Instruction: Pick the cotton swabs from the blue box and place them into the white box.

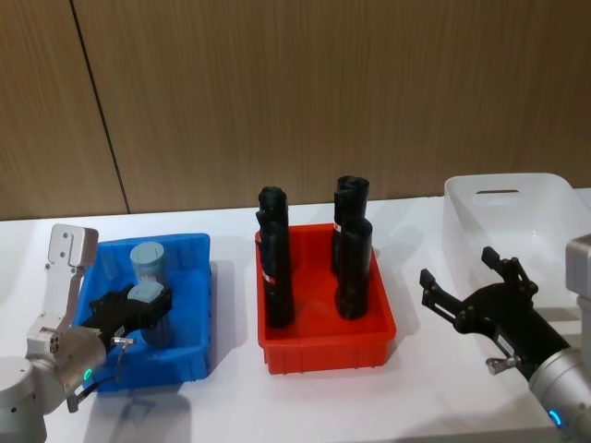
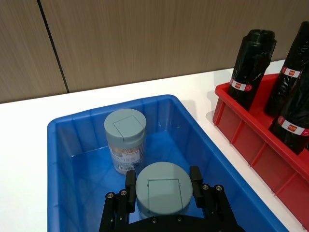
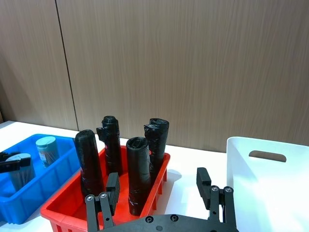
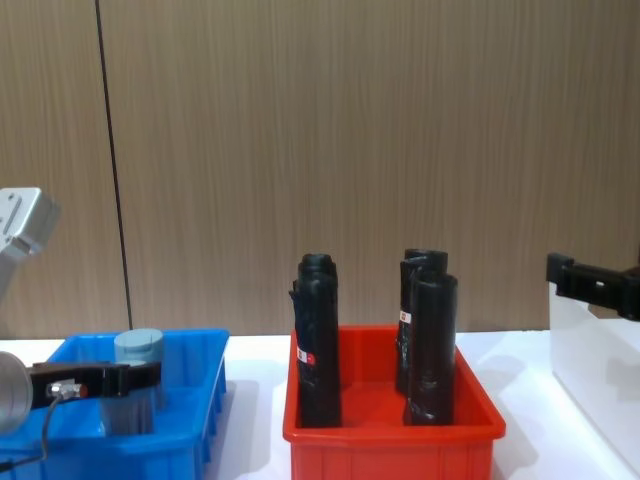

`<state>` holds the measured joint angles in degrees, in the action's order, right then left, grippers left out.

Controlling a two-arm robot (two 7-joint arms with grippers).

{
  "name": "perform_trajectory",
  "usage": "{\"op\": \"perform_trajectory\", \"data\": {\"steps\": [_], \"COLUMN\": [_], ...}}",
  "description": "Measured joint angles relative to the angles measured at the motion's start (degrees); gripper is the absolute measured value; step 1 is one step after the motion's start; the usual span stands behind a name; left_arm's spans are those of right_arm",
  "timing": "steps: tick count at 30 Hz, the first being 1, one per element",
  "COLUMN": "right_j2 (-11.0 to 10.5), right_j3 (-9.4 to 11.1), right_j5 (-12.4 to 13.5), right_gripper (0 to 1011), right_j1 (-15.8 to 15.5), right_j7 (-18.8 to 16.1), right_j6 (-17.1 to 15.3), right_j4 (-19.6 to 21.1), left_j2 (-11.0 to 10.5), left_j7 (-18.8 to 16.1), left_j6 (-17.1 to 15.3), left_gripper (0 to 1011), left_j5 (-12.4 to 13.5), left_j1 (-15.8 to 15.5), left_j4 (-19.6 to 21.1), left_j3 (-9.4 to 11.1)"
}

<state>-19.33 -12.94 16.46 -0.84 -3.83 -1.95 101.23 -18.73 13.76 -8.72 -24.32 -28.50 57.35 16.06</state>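
Two cotton swabs jars stand in the blue box [image 1: 196, 277] [image 2: 58, 159] at the table's left. My left gripper [image 1: 152, 314] [image 2: 162, 183] reaches into the box and is shut on the nearer jar [image 1: 145, 294] [image 2: 161, 191], one black finger against each side of its grey-blue lid. The other jar [image 1: 148, 260] [image 2: 125, 140] stands free just behind it. The white box [image 1: 517, 198] [image 3: 270, 193] sits at the far right. My right gripper [image 1: 457, 268] [image 3: 158, 183] hovers open beside the white box's near left side, holding nothing.
A red bin [image 1: 323, 355] [image 4: 390, 440] with several tall black rolls [image 1: 277, 268] stands between the two boxes. A wooden wall runs behind the white table. Bare table lies in front of the bins.
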Motion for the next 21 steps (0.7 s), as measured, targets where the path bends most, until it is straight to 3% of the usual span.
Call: {"op": "perform_trajectory", "data": {"steps": [8, 21], "right_j2": [0.0, 0.0], "right_j3": [0.0, 0.0], "right_j5": [0.0, 0.0], "right_gripper": [1002, 1002], "right_j1": [0.0, 0.0], "right_j7": [0.0, 0.0], "right_j6": [0.0, 0.0], "right_j4": [0.0, 0.0], "left_j2": [-0.43, -2.68], "left_j7": [0.25, 2.35], "left_j6": [0.54, -0.91], "left_gripper": [670, 669], "left_j5": [-0.46, 1.83], "left_j1": [0.68, 2.55], "left_j4": [2.71, 14.85], "left_j3": [-0.44, -1.52]}}
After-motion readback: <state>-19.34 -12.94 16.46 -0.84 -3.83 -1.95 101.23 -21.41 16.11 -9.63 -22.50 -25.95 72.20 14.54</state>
